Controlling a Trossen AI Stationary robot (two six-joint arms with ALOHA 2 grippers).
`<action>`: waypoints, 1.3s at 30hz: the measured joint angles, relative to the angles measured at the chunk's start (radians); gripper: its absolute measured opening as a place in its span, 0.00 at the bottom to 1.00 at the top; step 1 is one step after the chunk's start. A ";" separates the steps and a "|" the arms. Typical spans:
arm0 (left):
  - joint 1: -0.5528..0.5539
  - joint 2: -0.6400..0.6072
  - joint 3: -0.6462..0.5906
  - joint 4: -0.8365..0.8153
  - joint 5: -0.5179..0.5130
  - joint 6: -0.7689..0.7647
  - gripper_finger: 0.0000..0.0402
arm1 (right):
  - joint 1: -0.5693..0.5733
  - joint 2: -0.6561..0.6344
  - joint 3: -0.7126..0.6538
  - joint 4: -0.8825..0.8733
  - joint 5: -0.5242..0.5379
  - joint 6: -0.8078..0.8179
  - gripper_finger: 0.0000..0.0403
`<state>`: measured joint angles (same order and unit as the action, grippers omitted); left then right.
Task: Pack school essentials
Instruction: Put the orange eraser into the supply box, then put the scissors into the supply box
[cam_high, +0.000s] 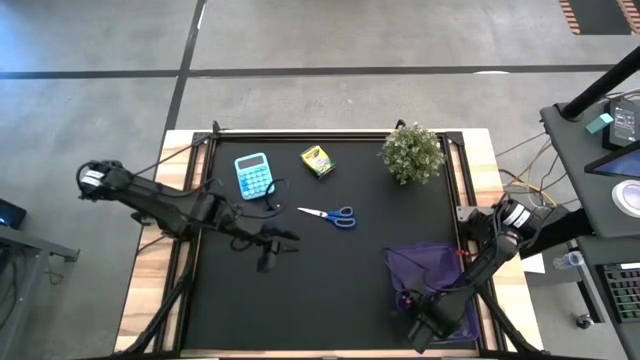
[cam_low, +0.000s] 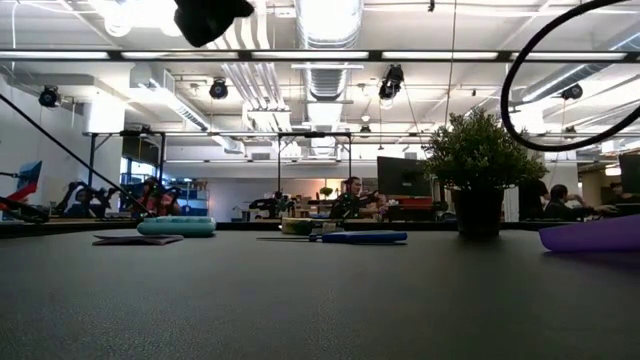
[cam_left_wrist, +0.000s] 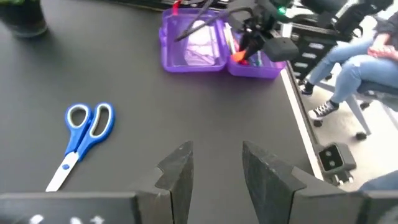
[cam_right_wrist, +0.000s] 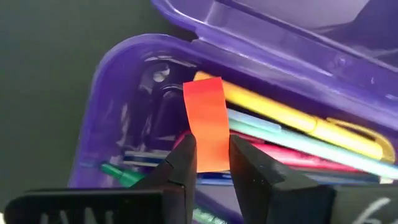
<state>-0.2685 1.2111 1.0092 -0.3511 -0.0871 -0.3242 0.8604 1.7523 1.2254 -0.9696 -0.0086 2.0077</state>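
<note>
My right gripper is shut on the orange eraser, over the open tray of the translucent purple case near the table's right near corner. Yellow, teal, pink and green pens lie in that tray. My left gripper is open above bare mat left of centre, touching nothing. The blue-handled scissors lie flat mid-table, and the yellow crayon box sits toward the far edge. My right gripper pinches the orange eraser between its two fingers, on the end nearest the wrist. It comes from above, pointing down into the case. The eraser's free end sticks out past the fingertips over the pens; whether it touches them, I cannot tell.
A teal calculator lies at the far left of the mat and a bushy potted plant stands at the far right. The case's open lid lies beside its tray. A seated person is beyond the table's near edge.
</note>
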 joint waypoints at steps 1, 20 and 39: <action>0.009 0.004 0.000 -0.001 0.000 -0.010 0.29 | 0.000 0.000 -0.002 -0.001 0.000 -0.011 0.20; 0.183 0.063 -0.002 -0.305 0.058 0.009 0.29 | -0.103 -0.271 0.015 -0.110 0.153 -0.137 0.50; 0.226 0.064 -0.002 -0.535 0.123 0.175 0.29 | -0.875 -0.232 0.009 0.246 0.001 -1.094 0.51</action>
<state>-0.0429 1.2747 1.0069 -0.8859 0.0360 -0.1489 -0.0148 1.5207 1.2343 -0.7237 -0.0077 0.9133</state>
